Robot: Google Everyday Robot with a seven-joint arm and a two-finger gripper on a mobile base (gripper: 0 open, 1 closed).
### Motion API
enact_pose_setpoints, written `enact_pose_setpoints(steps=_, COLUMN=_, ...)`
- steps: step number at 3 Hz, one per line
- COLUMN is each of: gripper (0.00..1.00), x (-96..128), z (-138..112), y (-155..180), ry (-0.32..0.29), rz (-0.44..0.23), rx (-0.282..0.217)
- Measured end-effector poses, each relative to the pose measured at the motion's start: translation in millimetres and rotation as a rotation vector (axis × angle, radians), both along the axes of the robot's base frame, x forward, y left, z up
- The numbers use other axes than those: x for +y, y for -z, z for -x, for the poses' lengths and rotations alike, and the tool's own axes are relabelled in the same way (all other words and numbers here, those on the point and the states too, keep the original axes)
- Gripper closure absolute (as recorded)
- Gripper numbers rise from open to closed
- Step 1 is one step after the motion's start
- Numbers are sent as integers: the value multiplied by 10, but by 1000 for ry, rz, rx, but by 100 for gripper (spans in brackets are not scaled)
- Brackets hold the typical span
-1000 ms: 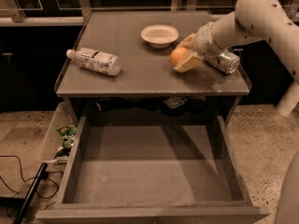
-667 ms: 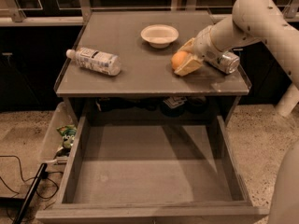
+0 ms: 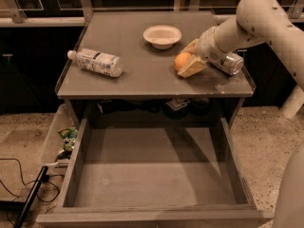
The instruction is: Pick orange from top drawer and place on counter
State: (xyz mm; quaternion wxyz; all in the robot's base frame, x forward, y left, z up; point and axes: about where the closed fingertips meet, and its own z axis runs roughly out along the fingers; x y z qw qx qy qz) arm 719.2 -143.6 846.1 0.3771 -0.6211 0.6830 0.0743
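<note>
Orange (image 3: pixel 182 61) on counter (image 3: pixel 142 75), claw (image 3: pixel 187 61) touching it.

Arm (image 3: pixel 228 32) slants down from the right (elbow raised), gripper (image 3: pixel 189 63) low, pointing left.

Gripper (image 3: pixel 189 63), low over the counter (image 3: pixel 137 70), against the orange (image 3: pixel 181 60): I log matt pale-tan casing, plastic by the look.
Orange: smooth skin, dull sheen.
Counter beneath the gripper: matt grey, worn paler at the edges.
Can (image 3: pixel 229 63), just beside the gripper: shiny metal.
Bowl (image 3: pixel 162 35), near the gripper: smooth matt white.
Bottle (image 3: pixel 97 62), well apart from the gripper: clear glossy plastic, papery label.
Top drawer (image 3: pixel 152 179), below the gripper: matt grey, faintly scuffed.
Arm (image 3: pixel 259 18): smooth cream shell.
</note>
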Motion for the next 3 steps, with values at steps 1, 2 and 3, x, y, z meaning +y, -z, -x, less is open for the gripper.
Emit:
enact_pose_setpoints(steps=1, gripper=35, x=0, z=0, y=0, ry=0, rz=0, rx=0)
enact_pose_setpoints(steps=2, gripper=12, x=1, z=0, y=1, ry=0, rz=0, rx=0)
enact_pose_setpoints(steps=3, gripper=0, x=1, z=0, y=1, ry=0, rz=0, rx=0)
